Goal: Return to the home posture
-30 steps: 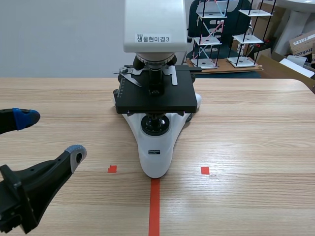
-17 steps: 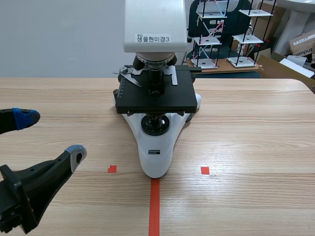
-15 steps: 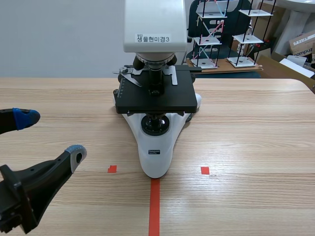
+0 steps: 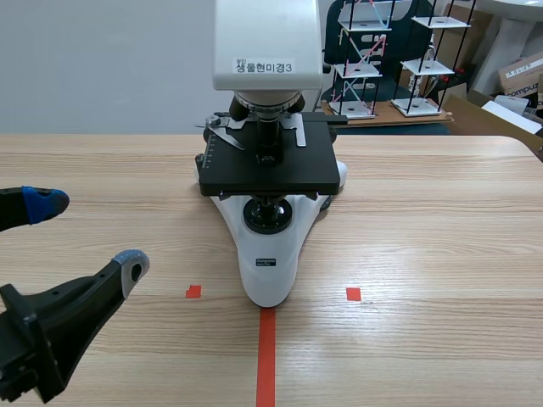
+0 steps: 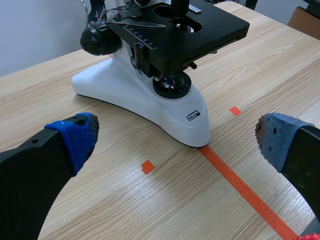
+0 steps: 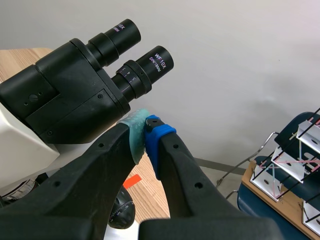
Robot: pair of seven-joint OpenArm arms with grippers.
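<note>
A white and black microscope (image 4: 270,254) stands at the table's middle, its base on the end of the orange tape line (image 4: 266,356). My left gripper (image 4: 89,234) hovers open low at the left, well apart from the microscope. In the left wrist view its blue pads (image 5: 75,137) stand wide apart with the microscope's base (image 5: 150,100) just ahead. My right gripper (image 6: 145,135) is shut on nothing, pads pressed together. It is raised beside the black eyepieces (image 6: 120,60), close to them. The right arm does not show in the scene view.
Behind the table at the back right stand white wire-frame shelf models (image 4: 373,59) and cardboard boxes (image 4: 522,76). Two small orange squares (image 4: 193,292) mark the wood on either side of the microscope's base.
</note>
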